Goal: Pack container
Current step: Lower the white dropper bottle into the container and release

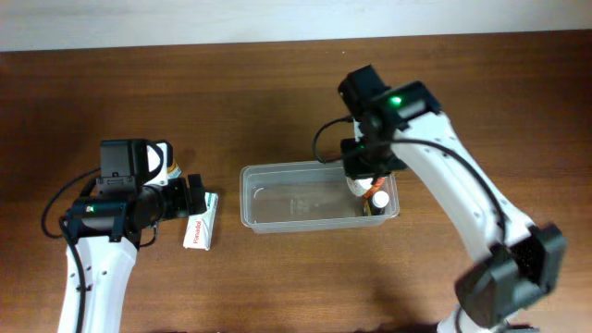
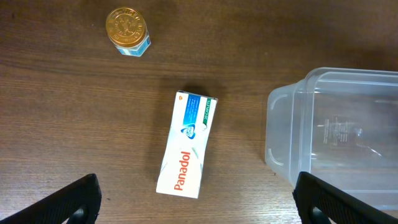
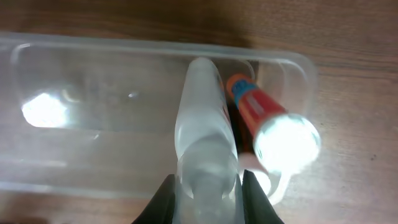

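Observation:
The clear plastic container (image 1: 277,203) sits mid-table; it also shows in the left wrist view (image 2: 336,137) and the right wrist view (image 3: 93,112). My right gripper (image 3: 207,190) is shut on a white bottle (image 3: 204,124) held over the container's right end (image 1: 370,176). An orange-and-red bottle with a white cap (image 3: 267,124) lies inside that end (image 1: 377,199). My left gripper (image 2: 199,205) is open, just short of a white Panadol box (image 2: 186,146) lying flat on the table left of the container (image 1: 201,222).
A small jar with a gold lid (image 2: 127,30) stands on the wood table beyond the box, partly hidden under the left arm in the overhead view (image 1: 169,166). The right arm reaches in from the front right.

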Action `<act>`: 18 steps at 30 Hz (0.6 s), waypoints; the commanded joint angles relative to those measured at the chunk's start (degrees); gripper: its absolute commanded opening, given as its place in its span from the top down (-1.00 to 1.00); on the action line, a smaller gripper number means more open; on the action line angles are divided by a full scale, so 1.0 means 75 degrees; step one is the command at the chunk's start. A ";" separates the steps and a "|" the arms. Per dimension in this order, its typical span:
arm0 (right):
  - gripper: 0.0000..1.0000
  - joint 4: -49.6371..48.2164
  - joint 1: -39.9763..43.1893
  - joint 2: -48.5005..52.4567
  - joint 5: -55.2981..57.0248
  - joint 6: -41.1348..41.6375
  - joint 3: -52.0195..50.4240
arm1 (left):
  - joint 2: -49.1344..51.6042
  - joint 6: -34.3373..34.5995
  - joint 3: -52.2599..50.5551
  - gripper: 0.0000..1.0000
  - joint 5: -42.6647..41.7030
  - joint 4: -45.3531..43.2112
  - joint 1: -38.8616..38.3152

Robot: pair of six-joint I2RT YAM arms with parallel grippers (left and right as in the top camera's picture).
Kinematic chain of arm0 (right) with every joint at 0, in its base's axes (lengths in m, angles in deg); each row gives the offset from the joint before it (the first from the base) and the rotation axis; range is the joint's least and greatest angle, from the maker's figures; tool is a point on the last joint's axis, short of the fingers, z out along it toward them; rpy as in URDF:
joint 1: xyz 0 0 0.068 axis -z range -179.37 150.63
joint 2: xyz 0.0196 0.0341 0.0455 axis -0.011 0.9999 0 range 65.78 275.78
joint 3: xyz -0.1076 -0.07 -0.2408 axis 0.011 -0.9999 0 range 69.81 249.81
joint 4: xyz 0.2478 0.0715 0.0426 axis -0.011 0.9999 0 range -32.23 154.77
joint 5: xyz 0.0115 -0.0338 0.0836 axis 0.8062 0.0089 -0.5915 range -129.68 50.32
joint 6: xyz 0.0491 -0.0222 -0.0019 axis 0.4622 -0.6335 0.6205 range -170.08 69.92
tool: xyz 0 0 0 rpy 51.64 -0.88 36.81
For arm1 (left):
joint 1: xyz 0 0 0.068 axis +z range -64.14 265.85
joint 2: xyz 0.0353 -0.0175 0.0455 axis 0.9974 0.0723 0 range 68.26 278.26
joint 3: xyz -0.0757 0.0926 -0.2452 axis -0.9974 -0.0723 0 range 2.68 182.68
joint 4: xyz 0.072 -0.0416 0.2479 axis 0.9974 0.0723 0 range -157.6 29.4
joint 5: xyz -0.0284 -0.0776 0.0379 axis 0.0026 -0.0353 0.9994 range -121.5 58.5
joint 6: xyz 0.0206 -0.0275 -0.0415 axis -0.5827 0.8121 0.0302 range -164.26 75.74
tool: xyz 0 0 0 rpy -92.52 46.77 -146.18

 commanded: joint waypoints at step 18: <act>0.24 -0.0227 -0.0210 0.0061 0.0498 -0.0323 0.0358 | 0.0026 -0.0122 0.0137 -0.99 -0.0079 0.0061 -0.0003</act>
